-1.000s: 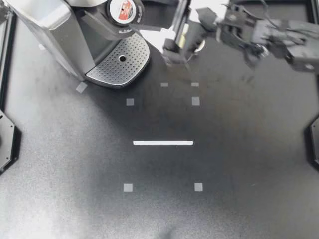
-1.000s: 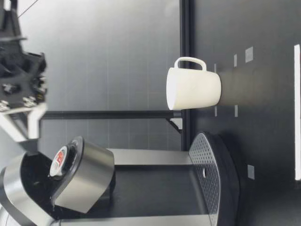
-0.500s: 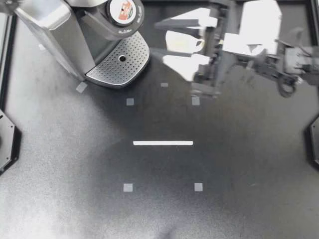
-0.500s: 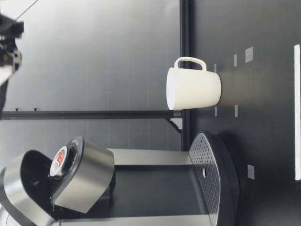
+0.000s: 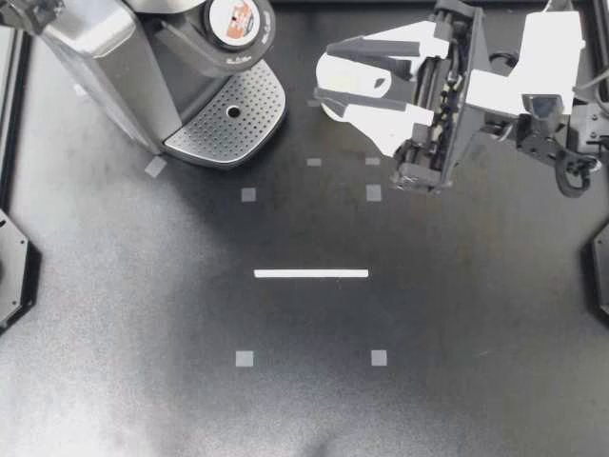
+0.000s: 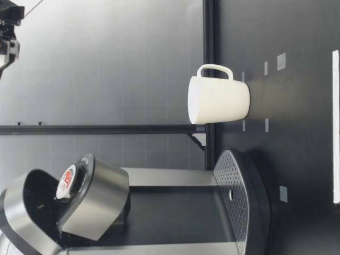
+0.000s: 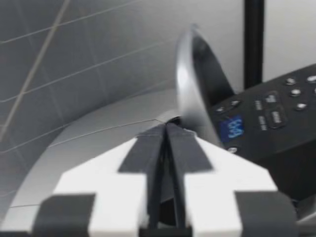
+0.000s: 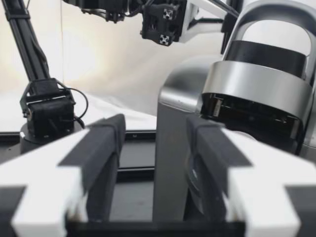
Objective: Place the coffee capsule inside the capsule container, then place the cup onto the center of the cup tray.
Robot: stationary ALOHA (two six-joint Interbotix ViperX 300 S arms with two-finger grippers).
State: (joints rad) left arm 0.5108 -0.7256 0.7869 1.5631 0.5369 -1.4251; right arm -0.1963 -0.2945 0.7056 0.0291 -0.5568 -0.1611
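Observation:
The coffee capsule (image 5: 233,19), with a red and white lid, sits in the machine's raised capsule container (image 5: 224,43); the low view shows the capsule (image 6: 67,180) there too. The white cup (image 6: 219,100) stands upright on the table beside the machine. From above, the cup (image 5: 328,78) is mostly hidden under my right gripper (image 5: 357,74), which hangs high over it, open and empty, pointing at the machine. The perforated cup tray (image 5: 228,119) holds nothing. My left gripper (image 7: 166,131) is shut on nothing, close to the machine's open lid (image 7: 195,84).
The coffee machine body (image 5: 95,57) fills the back left corner. White tape marks, including a long strip (image 5: 311,273), lie on the black table (image 5: 304,381). A bit of a gripper (image 6: 8,32) shows high above the cup.
My right gripper has drawn back from the capsule container, risen and turned level over the cup, its fingers closer together than before. Capsule and cup have not moved.

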